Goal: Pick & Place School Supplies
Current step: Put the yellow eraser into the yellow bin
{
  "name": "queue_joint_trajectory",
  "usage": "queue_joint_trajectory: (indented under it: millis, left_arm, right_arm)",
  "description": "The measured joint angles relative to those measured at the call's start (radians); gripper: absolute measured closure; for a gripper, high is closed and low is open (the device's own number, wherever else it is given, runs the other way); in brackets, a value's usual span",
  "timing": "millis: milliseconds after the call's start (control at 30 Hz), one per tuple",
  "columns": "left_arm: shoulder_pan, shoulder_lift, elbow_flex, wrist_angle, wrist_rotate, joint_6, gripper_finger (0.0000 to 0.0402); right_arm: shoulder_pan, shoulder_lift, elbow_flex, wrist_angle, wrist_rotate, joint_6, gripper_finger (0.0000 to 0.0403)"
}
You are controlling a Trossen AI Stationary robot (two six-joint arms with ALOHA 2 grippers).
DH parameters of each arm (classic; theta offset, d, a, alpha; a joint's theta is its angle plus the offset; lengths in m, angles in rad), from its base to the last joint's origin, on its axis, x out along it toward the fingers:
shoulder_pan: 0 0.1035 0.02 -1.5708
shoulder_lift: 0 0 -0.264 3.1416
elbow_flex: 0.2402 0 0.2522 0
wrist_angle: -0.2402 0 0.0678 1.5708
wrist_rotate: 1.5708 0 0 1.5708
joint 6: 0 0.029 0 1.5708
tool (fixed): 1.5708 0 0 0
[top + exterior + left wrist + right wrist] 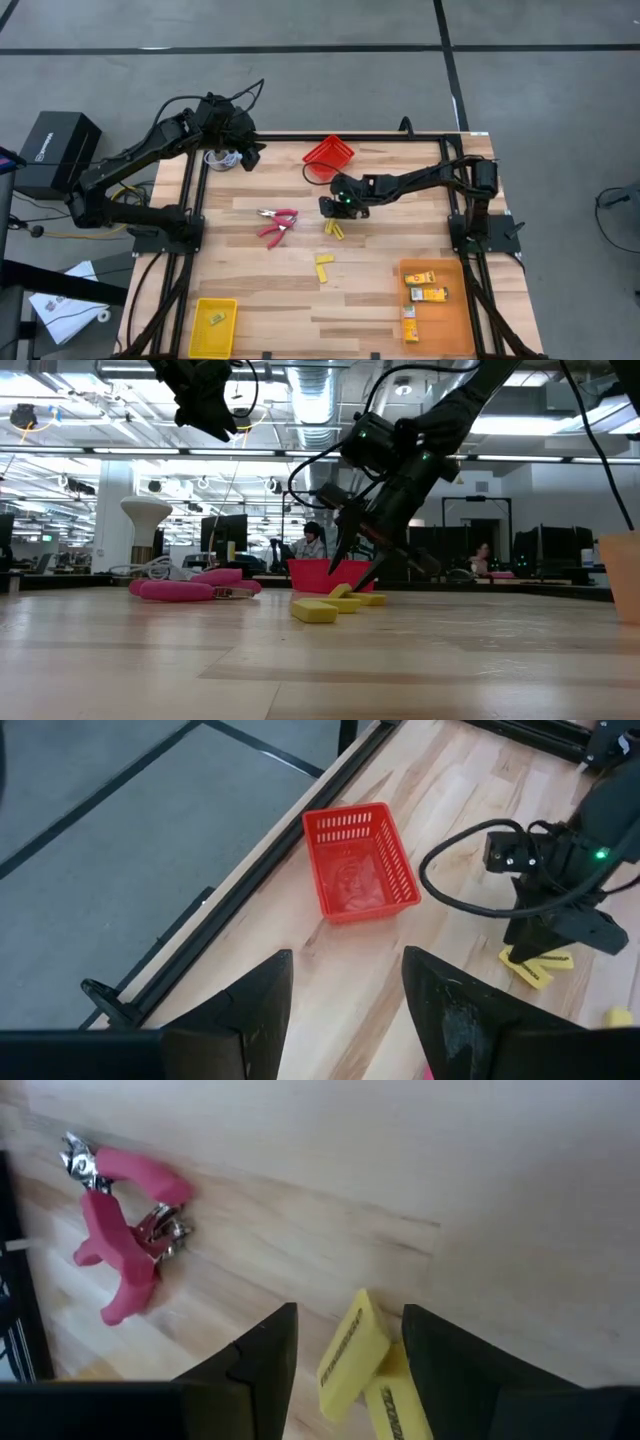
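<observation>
Two yellow erasers [352,1355] lie between the right gripper's [345,1345] parted fingers.

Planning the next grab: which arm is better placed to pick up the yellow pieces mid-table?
Right, probably. The right tool hangs open just over the two stacked yellow pieces, straddling them. The left tool waits open at the far-left corner.

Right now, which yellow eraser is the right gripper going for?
The tilted eraser in the crossed pair, sitting between the right gripper's open fingers. The other two erasers lie farther off, toward the table's near edge.
</observation>
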Motion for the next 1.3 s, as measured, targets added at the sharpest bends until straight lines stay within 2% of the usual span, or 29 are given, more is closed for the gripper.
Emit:
queue_joint_trajectory:
  millis: [133,200,633,767,900,967,1300]
  left_arm:
    - [0.0,0.0,0.0,0.0,0.0,0.002,0.0216]
    - [0.0,0.0,0.0,-0.001,0.0,0.002,0.0216]
    - [0.0,0.0,0.0,-0.001,0.003,0.005,0.0216]
    - [0.0,0.0,0.0,-0.001,0.003,0.005,0.0216]
    - [0.0,0.0,0.0,-0.002,0.003,0.005,0.0216]
    - [0.0,0.0,0.0,-0.001,0.003,0.005,0.0216]
    - [0.0,0.0,0.0,-0.001,0.003,0.005,0.0216]
  right_arm:
    - [0.005,0.066,0.01,0.094,-0.073,0.031,0.0231]
    - [0.016,0.1,0.031,0.109,-0.075,0.048,0.0233]
    - [-0.001,0.108,0.046,0.076,-0.121,0.021,0.0268]
    - [-0.003,0.109,0.046,0.068,-0.129,0.017,0.0296]
    - [-0.005,0.11,0.044,0.065,-0.146,-0.024,0.0365]
    - [-0.005,0.11,0.044,0.064,-0.147,-0.042,0.0384]
    - [-0.026,0.102,0.054,0.199,-0.159,-0.08,0.0384]
